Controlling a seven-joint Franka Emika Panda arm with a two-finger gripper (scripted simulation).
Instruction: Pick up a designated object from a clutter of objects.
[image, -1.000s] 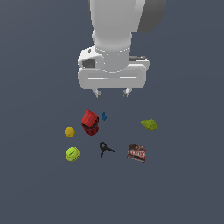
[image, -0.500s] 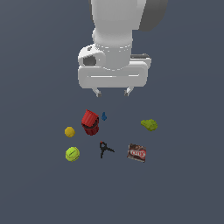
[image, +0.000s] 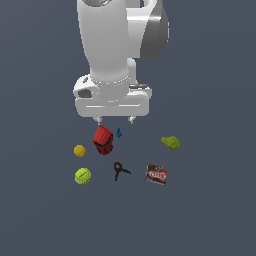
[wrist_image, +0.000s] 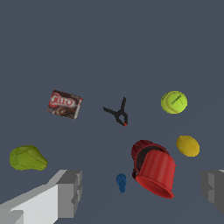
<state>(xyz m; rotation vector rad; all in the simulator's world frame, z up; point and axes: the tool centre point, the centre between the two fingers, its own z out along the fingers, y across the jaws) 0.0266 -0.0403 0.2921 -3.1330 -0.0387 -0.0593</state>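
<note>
The small golden-yellow ball (image: 79, 150) lies on the dark floor at the exterior view's left of the red cups (image: 103, 140); it also shows in the wrist view (wrist_image: 188, 146). My gripper (image: 115, 120) hangs open and empty above the clutter, over the red cups and the tiny blue piece (image: 119, 133), well apart from the ball. In the wrist view my fingers (wrist_image: 70, 192) stand wide apart with the red cups (wrist_image: 153, 168) and blue piece (wrist_image: 121, 182) between them.
A lime-green ball (image: 82, 176) lies near the golden one. A black clamp (image: 120, 170), a dark brown-red box (image: 156, 174) and a yellow-green lump (image: 170, 142) lie spread to the exterior view's right.
The gripper has come down a little toward the clutter. The objects have not moved.
</note>
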